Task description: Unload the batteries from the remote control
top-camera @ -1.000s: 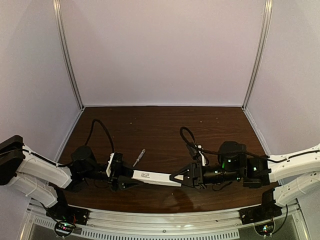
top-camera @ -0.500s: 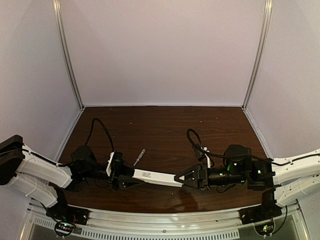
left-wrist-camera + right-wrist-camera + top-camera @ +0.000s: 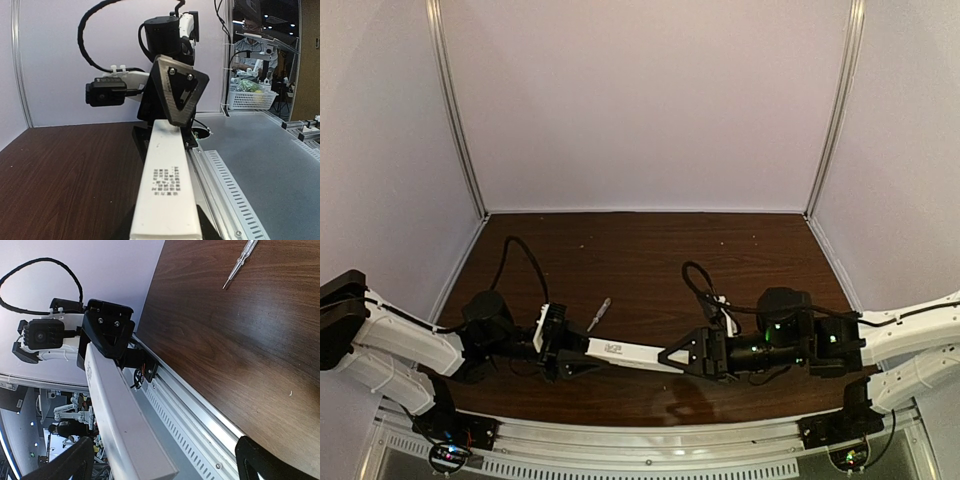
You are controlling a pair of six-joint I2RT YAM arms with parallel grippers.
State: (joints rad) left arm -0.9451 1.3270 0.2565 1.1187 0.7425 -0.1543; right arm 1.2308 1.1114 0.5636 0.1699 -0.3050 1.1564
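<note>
The remote control [image 3: 630,353] is a long white bar held level above the table's near edge, printed label [image 3: 169,180] facing up. My left gripper [image 3: 570,355] is shut on its left end; in the left wrist view the bar runs away from that gripper [image 3: 165,236]. My right gripper [image 3: 672,357] stands wide open around the right end. In the right wrist view its fingertips [image 3: 67,465] sit far apart, the remote control [image 3: 127,430] passing between them without touching. The batteries are hidden, and no dark recess shows.
A thin pale-handled screwdriver [image 3: 598,314] lies on the dark wood table [image 3: 650,260] behind the remote, also in the right wrist view as the screwdriver [image 3: 241,262]. The metal rail [image 3: 650,440] runs along the near edge. Pale walls enclose the table.
My right gripper has stayed wide open around the remote's right end, shifting slightly right and then back. The left gripper and the remote have stayed put.
</note>
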